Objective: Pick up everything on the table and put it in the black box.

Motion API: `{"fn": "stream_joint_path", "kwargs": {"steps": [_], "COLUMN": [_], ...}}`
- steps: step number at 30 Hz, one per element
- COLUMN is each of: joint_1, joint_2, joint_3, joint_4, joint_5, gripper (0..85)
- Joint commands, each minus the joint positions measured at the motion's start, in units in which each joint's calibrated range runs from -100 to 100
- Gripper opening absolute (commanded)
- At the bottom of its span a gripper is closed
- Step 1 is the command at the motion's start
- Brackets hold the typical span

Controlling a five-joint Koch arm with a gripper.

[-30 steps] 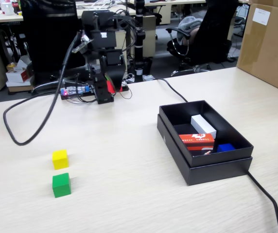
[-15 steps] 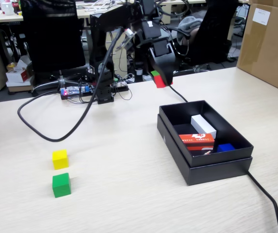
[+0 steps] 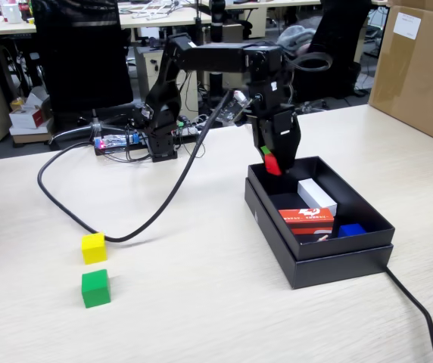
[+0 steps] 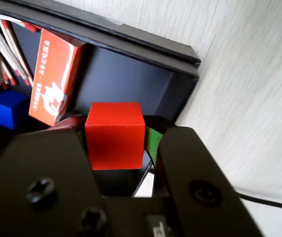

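From where I stand, the gripper [image 3: 272, 164] hangs over the far-left corner of the black box [image 3: 368, 227], its jaws closed snugly on the red cube [image 3: 273, 165]. The wrist view shows it plainly: the red cube [image 4: 115, 135] sits squarely between the two black jaws, gripped on opposite flat faces, with the box floor right below.

It looks like a small, rigid block, light enough that the arm carries it without strain, and I'd judge it neither fragile nor soft. The faces seem smooth, so a pinch across two parallel sides, as here, is the sensible hold; a corner grip would likely let it twist out.

Being a cube, it has no long axis to speak of. One face points up toward the wrist camera, and its edges run roughly in line with the jaws, a little tilted against the box walls.

Inside the box lie a white block [image 3: 316, 196], a red-orange carton [image 3: 306, 219] and a blue cube [image 3: 350, 230]. The wrist view also shows matchsticks [image 4: 3, 44] beside the carton.

Out on the counter [image 3: 201, 302], well apart from the box, the yellow cube [image 3: 93, 247] and green cube [image 3: 95, 287] sit just beside each other, both flat and square to the surface, free on all sides for the same opposite-face pinch.
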State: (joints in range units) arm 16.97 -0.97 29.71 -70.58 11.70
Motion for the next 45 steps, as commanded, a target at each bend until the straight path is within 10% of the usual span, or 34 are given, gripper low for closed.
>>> {"fn": "stream_joint_path", "kwargs": {"steps": [1,14,31,45], "joint_1": [0.0,1.0,2.4,-13.8], "joint_2": [0.3,4.4,-24.7,-41.0], "joint_3": [4.0,-0.2,1.2,-6.5], "joint_4": [2.1,2.1,2.0,2.0], "joint_5": [0.1,0.1,0.0,-9.6], "gripper": [5.3,24.3,26.7,36.2]}}
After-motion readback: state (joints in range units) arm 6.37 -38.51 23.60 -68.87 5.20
